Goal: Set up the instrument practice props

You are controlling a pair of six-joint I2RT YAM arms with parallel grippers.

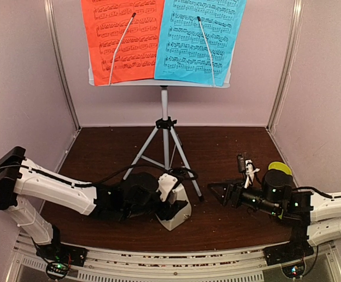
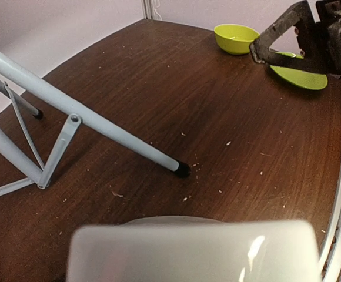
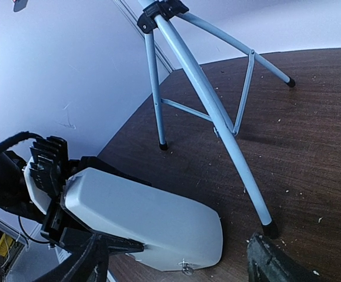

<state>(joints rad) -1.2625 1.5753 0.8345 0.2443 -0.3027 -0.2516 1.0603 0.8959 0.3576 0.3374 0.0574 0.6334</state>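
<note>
The music stand's pale desk [image 1: 159, 84] stands on its silver tripod [image 1: 165, 126] at the back middle. It holds a red page [image 1: 120, 35] and a blue page [image 1: 200, 35] under two wire clips. My left gripper [image 1: 159, 197] is shut on the narrow end of the pale-grey metronome [image 1: 175, 212]. The metronome is tilted over just in front of the tripod's right front leg [image 2: 182, 169]. It fills the bottom of the left wrist view [image 2: 188, 249], hiding my fingers there. My right gripper [image 1: 217, 191] is open and empty, pointing left at the metronome [image 3: 147, 226].
A lime-green bowl [image 2: 235, 38] and plate [image 2: 303, 76] sit at the right, mostly hidden behind my right arm in the top view. Tripod legs [image 3: 217, 123] spread over the brown table [image 1: 229, 147]. Pale walls close in the back and sides.
</note>
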